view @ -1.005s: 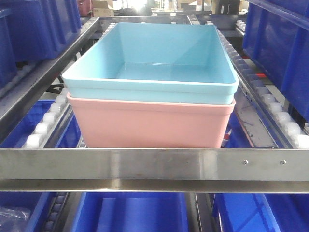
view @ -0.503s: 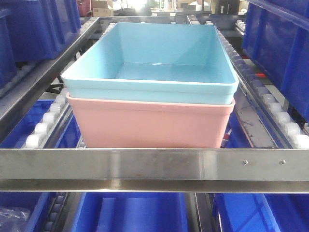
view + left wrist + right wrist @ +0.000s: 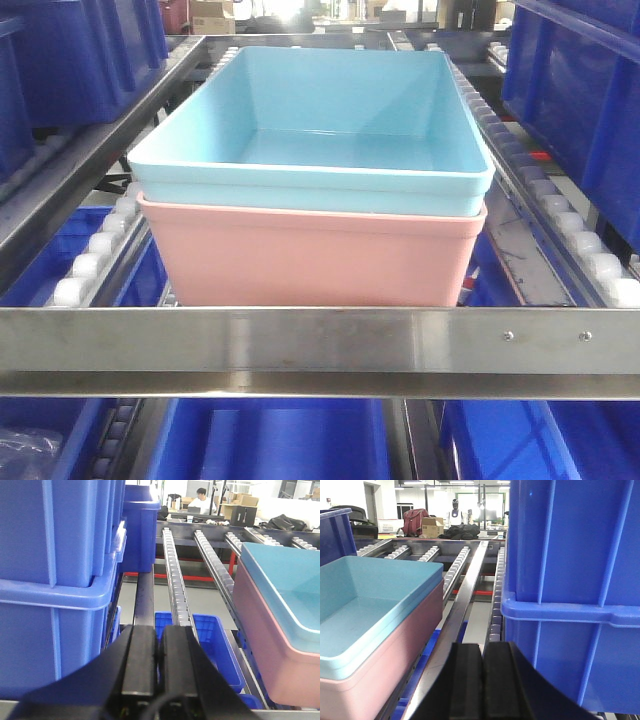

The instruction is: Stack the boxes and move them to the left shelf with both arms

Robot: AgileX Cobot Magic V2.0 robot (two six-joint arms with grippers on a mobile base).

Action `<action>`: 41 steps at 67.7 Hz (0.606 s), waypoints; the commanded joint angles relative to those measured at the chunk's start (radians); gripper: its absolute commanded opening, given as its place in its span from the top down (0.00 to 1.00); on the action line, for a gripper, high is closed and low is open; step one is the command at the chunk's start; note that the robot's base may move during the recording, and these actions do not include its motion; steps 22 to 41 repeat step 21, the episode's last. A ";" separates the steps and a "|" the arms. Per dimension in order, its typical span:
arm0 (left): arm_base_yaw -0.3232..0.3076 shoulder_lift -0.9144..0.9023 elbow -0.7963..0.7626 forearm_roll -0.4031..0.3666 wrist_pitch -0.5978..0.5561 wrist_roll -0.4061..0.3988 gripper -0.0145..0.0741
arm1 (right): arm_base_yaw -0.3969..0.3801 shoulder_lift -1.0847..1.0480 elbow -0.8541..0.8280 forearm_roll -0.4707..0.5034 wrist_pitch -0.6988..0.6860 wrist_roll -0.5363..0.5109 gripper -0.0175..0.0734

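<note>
Both grippers are clenched with nothing between their fingers: the left gripper (image 3: 159,655) shows its two black fingers pressed flat together, and the right gripper (image 3: 482,680) shows the same, pads meeting along a thin seam. Neither touches the stacked tubs. The light blue tub (image 3: 330,120) sits nested inside the salmon pink tub (image 3: 310,255), its rim resting on the pink rim, and the pair stands squarely on the middle shelf (image 3: 320,340), just behind the flat steel front rail and between the two rows of white rollers (image 3: 95,250). Seen from the left wrist view, the stack lies to the right of the closed fingers, with the pink wall (image 3: 260,630) and blue rim (image 3: 285,580) apart from them across a roller track (image 3: 175,575). From the right wrist view the stack is to the left of the fingers, the blue tub (image 3: 365,610) open and bare inside, the pink tub (image 3: 395,655) beneath it. Outward from the stack, dark blue bins (image 3: 575,90) stand on either side of it at shelf height, more of them (image 3: 270,440) lie on the level below, and a large one fills the left of the left wrist view (image 3: 55,580). Far behind the stack, a seated person (image 3: 201,500) and cardboard boxes (image 3: 240,502) show in the workshop.
</note>
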 commanded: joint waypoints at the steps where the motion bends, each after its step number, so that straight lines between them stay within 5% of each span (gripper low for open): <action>1: 0.001 -0.016 0.028 0.001 -0.095 0.005 0.84 | -0.006 -0.019 -0.017 0.000 -0.092 -0.011 0.75; 41: 0.001 -0.016 0.028 0.001 -0.095 0.005 0.84 | -0.006 -0.019 -0.017 0.000 -0.092 -0.011 0.75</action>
